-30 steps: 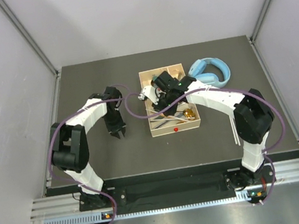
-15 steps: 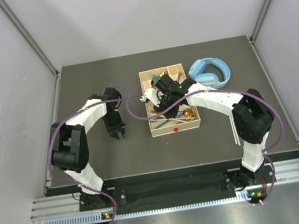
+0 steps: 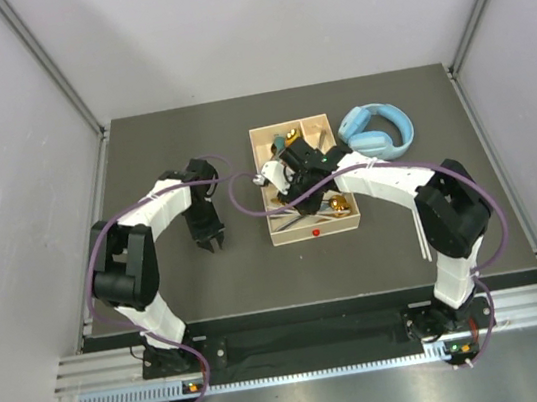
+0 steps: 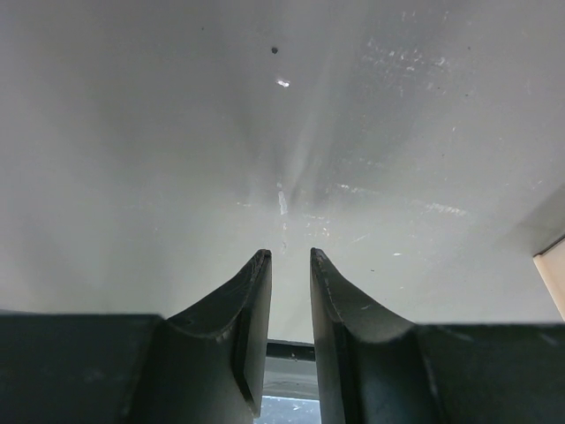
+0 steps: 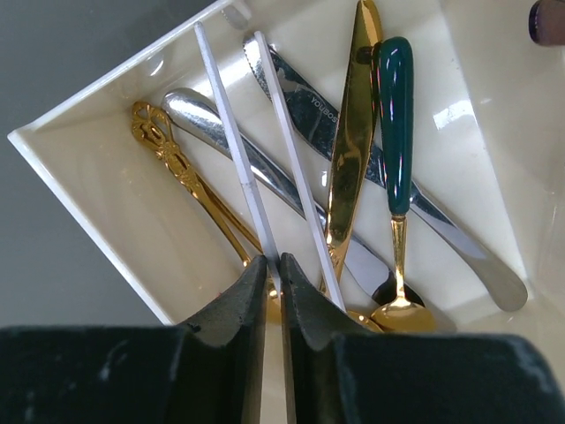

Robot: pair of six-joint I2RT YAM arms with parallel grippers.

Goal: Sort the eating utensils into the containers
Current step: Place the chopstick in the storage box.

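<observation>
In the right wrist view my right gripper [image 5: 273, 261] hangs over the large section of the cream tray [image 5: 88, 185], just opening above a pale chopstick [image 5: 234, 141] whose far end rests near the tray's corner. A second chopstick [image 5: 291, 159] lies beside it. Under them lie a gold knife [image 5: 353, 132], a teal-handled gold spoon [image 5: 393, 124], a silver knife [image 5: 300, 106] and an ornate gold spoon [image 5: 177, 163]. From above, the right gripper [image 3: 286, 196] is inside the tray [image 3: 261, 162]. My left gripper [image 3: 212, 242] hovers over bare table left of the tray, open and empty.
Light-blue headphones [image 3: 379, 129] lie just right of the tray's far end. Two pale chopsticks [image 3: 420, 229] lie on the dark table beside the right arm. A corner of the tray [image 4: 552, 265] shows at the right edge of the left wrist view.
The right gripper has come down slightly over the tray's large section. The left arm has stayed put.
</observation>
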